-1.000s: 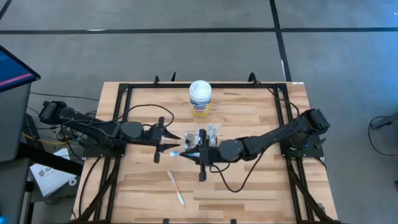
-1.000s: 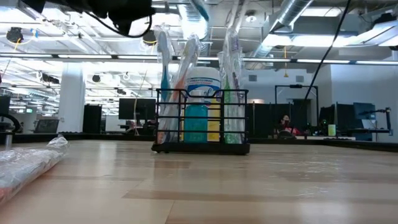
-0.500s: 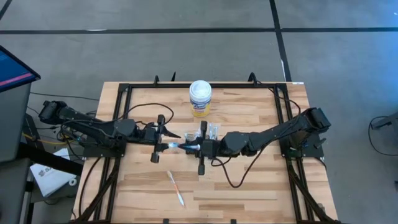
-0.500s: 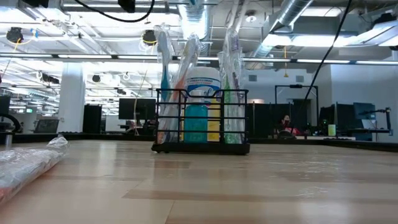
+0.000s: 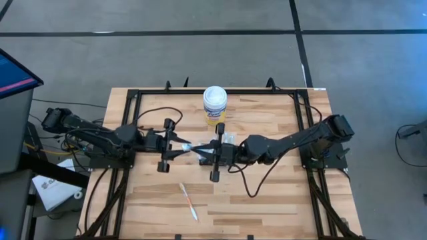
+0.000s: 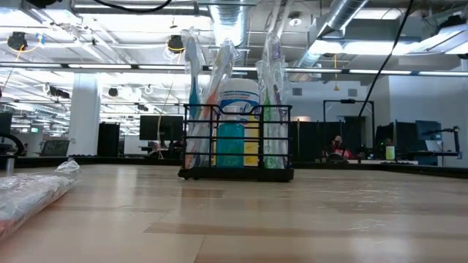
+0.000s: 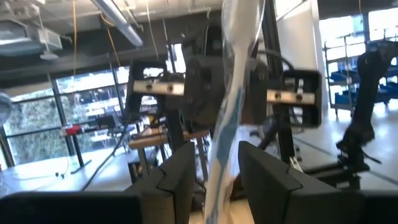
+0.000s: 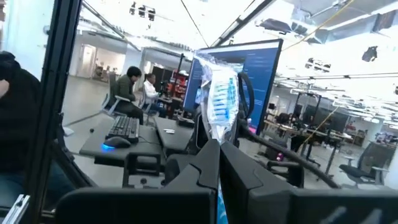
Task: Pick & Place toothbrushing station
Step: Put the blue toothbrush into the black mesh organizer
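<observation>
A toothbrush in clear wrap [image 5: 192, 147] hangs over the table's middle between my two grippers. My left gripper [image 5: 181, 147] comes from the left and my right gripper [image 5: 202, 152] from the right; the left is part open around it, the right is shut on it, and both slant upward. The toothbrushing station [image 6: 238, 142], a black wire holder, stands on the table with several wrapped brushes upright in it. In the high view the toothbrushing station [image 5: 229, 139] is mostly hidden under my right arm. Both grippers are above the low view's top edge. My left gripper has the wrapped toothbrush's lower stretch [image 7: 214, 183] between its two fingers, coming from the table's left and slanting up. The brush runs on beyond the fingertips, clear of the table. My right gripper pinches the wrap just below the bristle head [image 8: 219, 149] between its two fingers, coming from the table's right and slanting up. The head [image 8: 222, 99] sticks out past the fingertips, lifted clear.
A white canister with a yellow label [image 5: 215, 105] stands behind the station toward the far edge. Another wrapped toothbrush [image 5: 188, 201] lies flat near the front edge; it shows as the wrapped toothbrush [image 6: 36, 191] at the low view's left. Black frame rails [image 5: 133, 127] border the table.
Both grippers have risen and tipped their fingers upward, carrying the wrapped toothbrush higher between them and a little toward the far edge. My left arm's dark shape has left the top of the low view. The station has stayed put.
</observation>
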`<state>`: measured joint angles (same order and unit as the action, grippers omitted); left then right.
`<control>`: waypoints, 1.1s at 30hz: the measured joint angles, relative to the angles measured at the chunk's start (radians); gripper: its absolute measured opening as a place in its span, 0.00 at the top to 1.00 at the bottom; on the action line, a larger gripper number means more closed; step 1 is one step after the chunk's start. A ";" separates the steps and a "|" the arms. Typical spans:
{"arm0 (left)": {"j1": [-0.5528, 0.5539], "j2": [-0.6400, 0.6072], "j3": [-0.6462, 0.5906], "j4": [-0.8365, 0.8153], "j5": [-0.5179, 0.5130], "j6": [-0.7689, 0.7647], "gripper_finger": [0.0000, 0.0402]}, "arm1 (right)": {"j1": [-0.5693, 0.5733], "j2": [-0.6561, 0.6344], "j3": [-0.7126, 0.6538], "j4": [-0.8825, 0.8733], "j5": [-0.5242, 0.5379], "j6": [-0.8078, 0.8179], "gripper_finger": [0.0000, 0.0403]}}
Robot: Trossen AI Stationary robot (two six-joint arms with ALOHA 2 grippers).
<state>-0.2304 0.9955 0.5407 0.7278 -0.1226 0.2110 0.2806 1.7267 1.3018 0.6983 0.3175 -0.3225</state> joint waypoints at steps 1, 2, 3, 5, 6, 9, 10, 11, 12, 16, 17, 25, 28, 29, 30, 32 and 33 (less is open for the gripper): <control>0.002 0.000 0.000 0.012 0.000 0.001 0.71 | -0.005 0.000 0.000 0.002 -0.010 0.007 1.00; 0.002 0.001 0.000 0.021 0.000 0.002 0.71 | -0.010 0.000 0.000 0.007 -0.023 0.013 1.00; 0.002 0.005 0.000 0.031 0.000 0.002 0.71 | -0.014 0.000 0.000 0.012 -0.030 0.014 1.00; 0.002 0.015 0.000 0.035 -0.001 0.002 0.71 | -0.023 0.000 0.000 0.016 -0.032 0.016 1.00; 0.002 0.021 0.000 0.036 -0.001 0.002 0.71 | -0.026 0.000 0.000 0.016 -0.032 0.018 1.00; 0.002 0.046 0.000 0.055 -0.001 0.002 0.71 | -0.035 0.000 0.000 0.017 -0.034 0.025 1.00; 0.002 0.056 0.000 0.073 -0.001 0.004 0.71 | -0.035 0.000 0.000 0.017 -0.039 0.026 1.00; 0.003 0.065 0.000 0.096 -0.001 0.017 0.71 | -0.035 0.000 0.000 0.017 -0.048 0.028 1.00; 0.003 0.074 0.000 0.119 -0.001 0.036 0.71 | -0.035 0.000 0.000 0.017 -0.057 0.031 1.00; 0.003 0.101 0.000 0.181 -0.001 0.062 0.71 | -0.035 0.000 0.000 0.014 -0.059 0.035 1.00; 0.004 0.107 0.000 0.197 -0.001 0.062 0.71 | -0.034 0.000 0.000 0.013 -0.059 0.035 1.00; 0.004 0.159 0.000 0.275 -0.002 0.062 0.71 | -0.041 0.000 0.000 0.004 -0.059 0.035 1.00; 0.004 0.169 0.000 0.293 -0.003 0.062 0.71 | -0.042 0.000 0.000 -0.006 -0.059 0.035 1.00; 0.004 0.172 0.000 0.302 -0.003 0.062 0.71 | -0.042 0.000 0.000 -0.010 -0.059 0.035 1.00; 0.005 0.174 0.000 0.309 -0.003 0.062 0.71 | -0.044 0.001 0.000 -0.012 -0.059 0.038 1.00; 0.009 0.178 0.000 0.322 -0.002 0.062 0.71 | -0.048 0.001 0.000 -0.013 -0.059 0.045 1.00; 0.009 0.178 0.000 0.323 -0.003 0.062 0.71 | -0.048 0.001 0.000 -0.014 -0.059 0.047 1.00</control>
<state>-0.2211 1.1736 0.5407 1.0506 -0.1255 0.2733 0.2325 1.7275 1.3018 0.6841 0.2584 -0.2760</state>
